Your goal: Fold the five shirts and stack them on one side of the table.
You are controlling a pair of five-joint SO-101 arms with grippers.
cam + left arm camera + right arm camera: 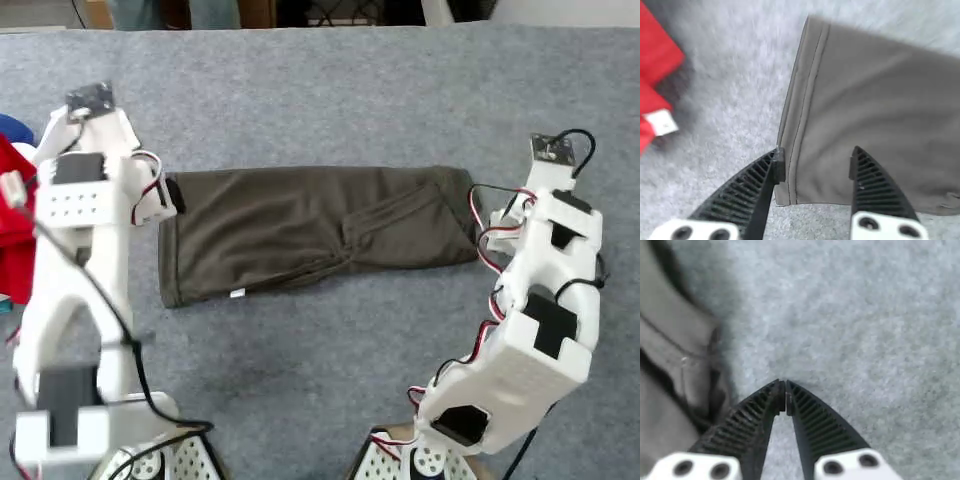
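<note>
Now | one olive shirt (310, 230) flat mid table (330, 90) | left gripper (817, 156) spread over its hem | right gripper (785, 389) pressed together (beside the other end) | one red garment (12, 225), perhaps a shirt, at the edge

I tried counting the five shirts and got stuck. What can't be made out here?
High view: the red cloth is cut off by the left edge and the left arm, so its shirt count is unknowable.
High view: a blue thing is a mere sliver at that edge.
Left wrist view: whether the left gripper touches the brown shirt is unclear.
Right wrist view: the shirt's end is blurred; which part it is, unclear.
</note>
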